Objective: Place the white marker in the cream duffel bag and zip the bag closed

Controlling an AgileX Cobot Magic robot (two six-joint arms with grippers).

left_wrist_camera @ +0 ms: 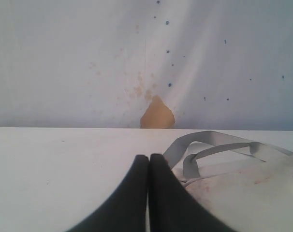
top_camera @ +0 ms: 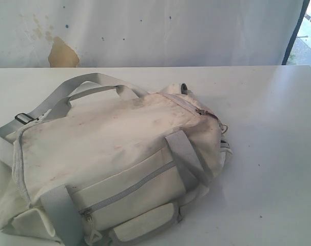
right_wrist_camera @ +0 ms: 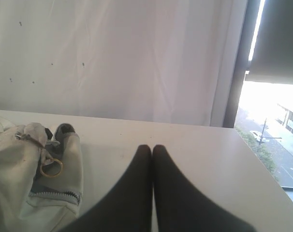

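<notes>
The cream duffel bag [top_camera: 114,164] lies on the white table [top_camera: 268,154], filling the left and middle of the exterior view, with grey straps [top_camera: 78,87] arching over its far side and a grey front-pocket zipper [top_camera: 130,188]. The top zipper [top_camera: 189,106] looks closed. The white marker is out of view. My left gripper [left_wrist_camera: 149,157] is shut with nothing in it, beside the bag's handles [left_wrist_camera: 209,145]. My right gripper [right_wrist_camera: 152,148] is also shut and empty, to the side of the bag's end [right_wrist_camera: 45,179]. Neither arm shows in the exterior view.
A white backdrop [top_camera: 145,31] with a tan patch [top_camera: 62,54] hangs behind the table. A brass ring [right_wrist_camera: 51,168] dangles at the bag's end. The table's right edge [right_wrist_camera: 262,169] borders a window.
</notes>
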